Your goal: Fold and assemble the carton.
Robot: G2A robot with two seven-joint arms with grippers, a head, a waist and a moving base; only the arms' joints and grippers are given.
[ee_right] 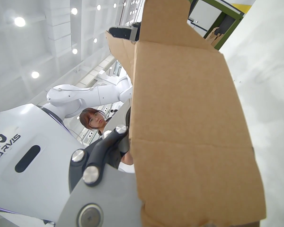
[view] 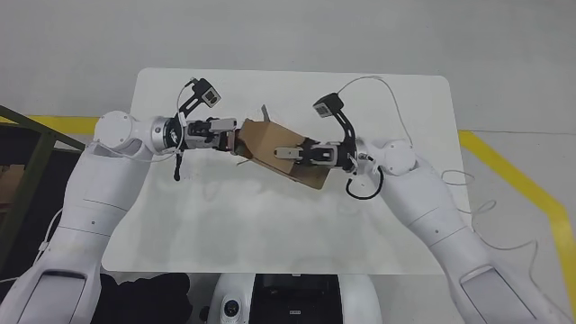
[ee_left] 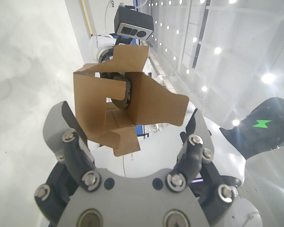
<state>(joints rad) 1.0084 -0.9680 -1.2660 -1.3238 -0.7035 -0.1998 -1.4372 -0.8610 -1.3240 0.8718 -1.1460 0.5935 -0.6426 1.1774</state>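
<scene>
A brown carton (view: pixel 281 151), half opened with loose end flaps, hangs above the middle of the white table (view: pixel 180 225) between both arms. My right gripper (view: pixel 288 154) is shut on one carton wall (ee_right: pixel 184 109); one finger (ee_right: pixel 123 131) lies against that panel and the other is hidden behind it. Through the carton's open end (ee_left: pixel 123 100) a dark finger (ee_left: pixel 123 95) of the right gripper shows inside. My left gripper (ee_left: pixel 130 109) is open, its fingers (ee_left: pixel 69 119) spread wide on either side of the carton's near end, at the flaps.
The table's surface around the carton is bare, with edges on all sides. A dark green frame (view: pixel 27 148) stands off the table's left side, beside a yellow floor line (view: pixel 517 180). Cables (view: pixel 396 108) trail from the right arm.
</scene>
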